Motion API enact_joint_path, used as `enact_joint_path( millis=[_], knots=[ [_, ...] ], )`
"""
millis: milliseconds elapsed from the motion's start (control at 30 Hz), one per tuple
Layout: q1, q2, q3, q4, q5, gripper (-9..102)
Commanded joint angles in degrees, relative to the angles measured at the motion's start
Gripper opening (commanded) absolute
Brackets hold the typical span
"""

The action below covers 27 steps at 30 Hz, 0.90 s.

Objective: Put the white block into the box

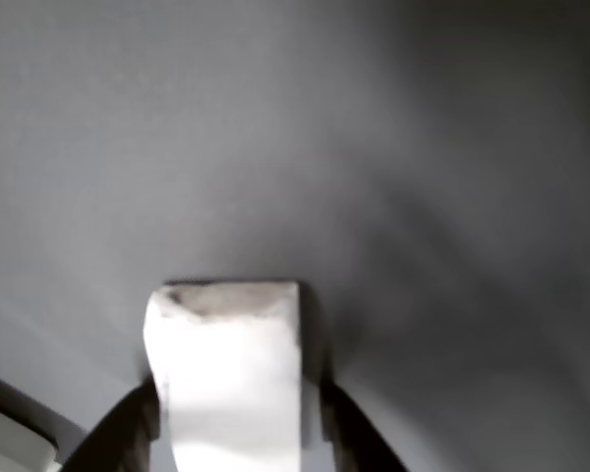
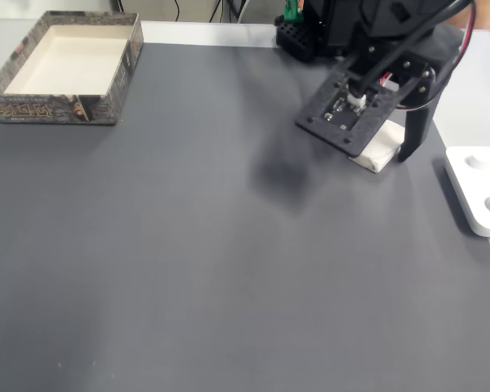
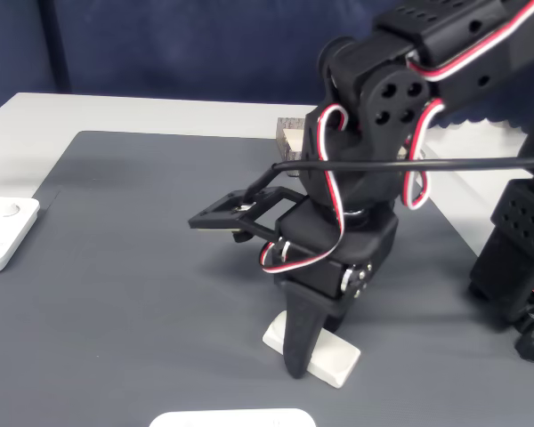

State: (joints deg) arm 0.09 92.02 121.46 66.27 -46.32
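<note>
A small white block (image 3: 325, 358) is lying flat on a dark grey mat (image 2: 188, 269), under a black robot arm (image 3: 374, 133). The block is plain and matte, rectangular, with rounded corners. In the other view the white block (image 1: 231, 383) is showing a scuffed, greyish chipped end, which is facing up the picture, and its long axis is running from the bottom edge upward. In a fixed view from the side, its long axis is running from left to lower right across the mat.

The gripper (image 3: 295, 351) is reaching down over the block. In the other view the two dark fingers (image 1: 128, 433) are sitting on either side of the block, close against its long sides, so the gripper (image 1: 231, 433) is appearing to clasp it, though the block is resting on the mat.

In a fixed view from above, the white block (image 2: 380, 147) is peeking out beneath the arm near the mat's right edge. A cardboard box (image 2: 106, 106) with patterned outer walls and a pale cream inside is sitting at the far left corner, well apart from the block. A glossy white device (image 2: 482, 196) with round dimples is lying just off the mat's right edge, near the block.
</note>
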Motion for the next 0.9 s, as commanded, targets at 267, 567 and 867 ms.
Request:
enact_joint_path(
  millis=[267, 567, 867],
  knots=[
    [-0.53, -0.35, -4.57, -2.2, 2.55, 18],
    [-0.97, -0.97, -6.33, -2.2, 7.12, 0],
    [-1.23, -1.23, -6.33, -1.05, 7.47, -2]
  ],
)
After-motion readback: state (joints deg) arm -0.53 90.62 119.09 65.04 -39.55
